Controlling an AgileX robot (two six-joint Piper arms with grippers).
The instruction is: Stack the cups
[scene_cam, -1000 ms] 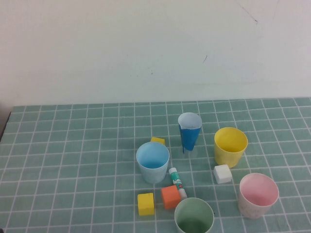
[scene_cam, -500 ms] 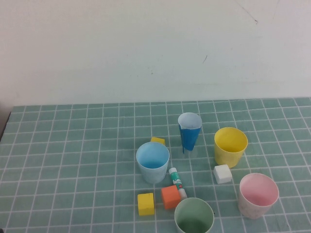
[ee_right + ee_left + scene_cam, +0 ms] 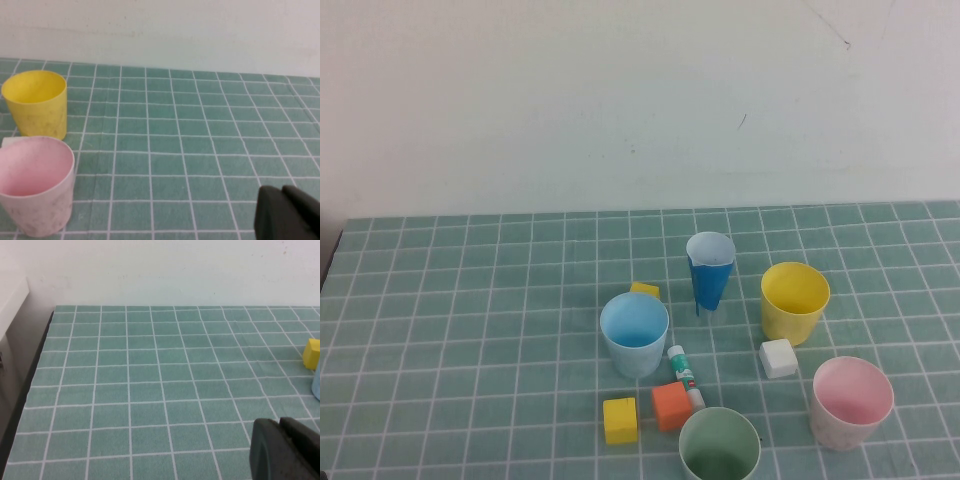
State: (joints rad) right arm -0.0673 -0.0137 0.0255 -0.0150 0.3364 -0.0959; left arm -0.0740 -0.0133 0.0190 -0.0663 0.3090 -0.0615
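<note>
Four wide cups stand upright and apart on the green tiled table: light blue (image 3: 634,333) in the middle, yellow (image 3: 794,301) to its right, pink (image 3: 851,401) at the front right, sage green (image 3: 719,446) at the front edge. The right wrist view shows the yellow cup (image 3: 36,102) and pink cup (image 3: 35,185), with my right gripper (image 3: 283,196) shut and empty, off to their side. In the left wrist view my left gripper (image 3: 279,425) is shut and empty over bare tiles, the light blue cup's edge (image 3: 316,382) just showing. Neither arm shows in the high view.
A narrow dark blue tapered cup (image 3: 709,270) stands behind the cups. Yellow blocks (image 3: 620,420) (image 3: 644,290), an orange block (image 3: 671,405), a white block (image 3: 778,358) and a glue stick (image 3: 683,373) lie among them. The table's left edge (image 3: 35,375) drops off.
</note>
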